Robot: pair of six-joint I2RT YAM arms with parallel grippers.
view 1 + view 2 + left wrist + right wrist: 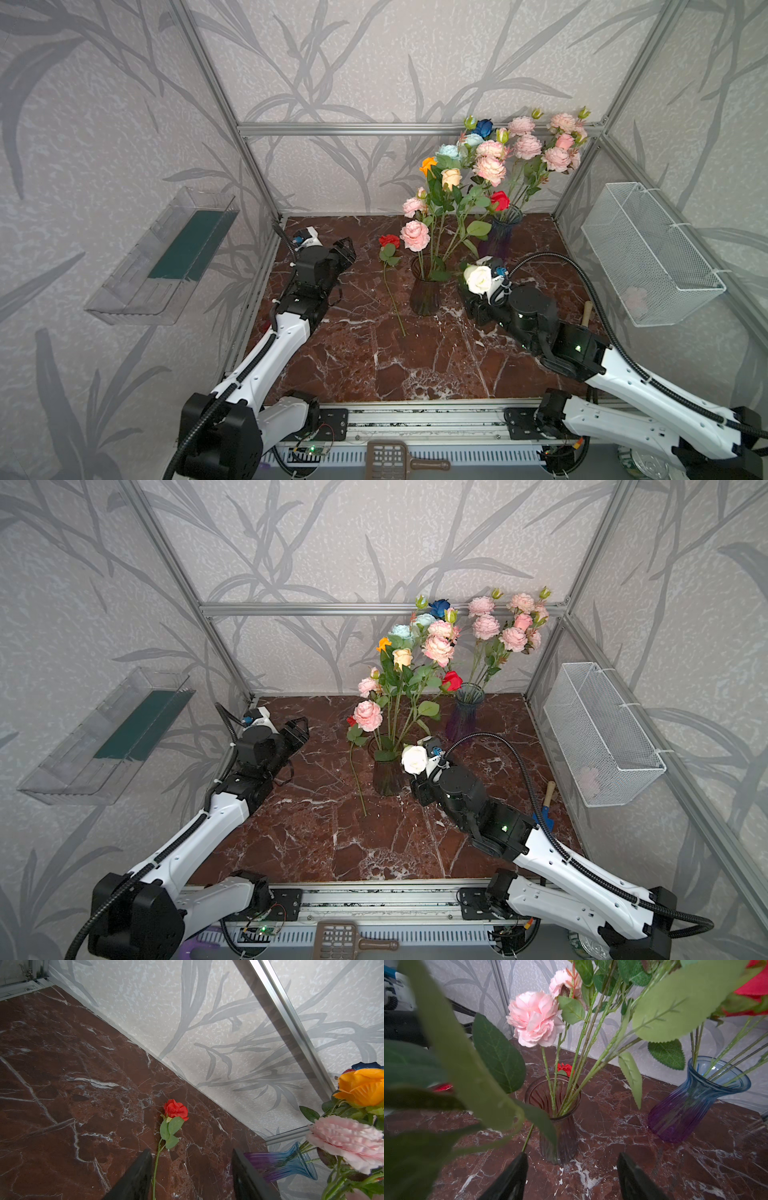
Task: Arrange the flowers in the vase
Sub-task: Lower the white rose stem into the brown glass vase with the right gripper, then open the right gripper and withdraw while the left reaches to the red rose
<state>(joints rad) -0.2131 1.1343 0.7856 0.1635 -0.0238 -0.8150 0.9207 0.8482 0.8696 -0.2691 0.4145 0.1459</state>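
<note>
- While most of the artificial green-stemmed flowers [489,170] stand in two vases, one red rose [389,241] lies flat on the red-brown marble table [361,365], just left of the smoky ribbed glass vase [424,295].
- Standing blooms: one orange rose [428,165], one cream rose [451,178], two pale blue, one dark blue rose [484,126], a second red one, and many ruffled pale pink ones.
- One white rose [478,278] leans over the right arm; whether its stem sits in the smoky vase is unclear.
- A blue-to-purple ribbed glass vase [500,237] stands farther back.
- The right gripper [571,1155] is spread wide and empty before the smoky vase.
- The left gripper [191,1151] is spread and empty too, left of the lying rose.
</note>
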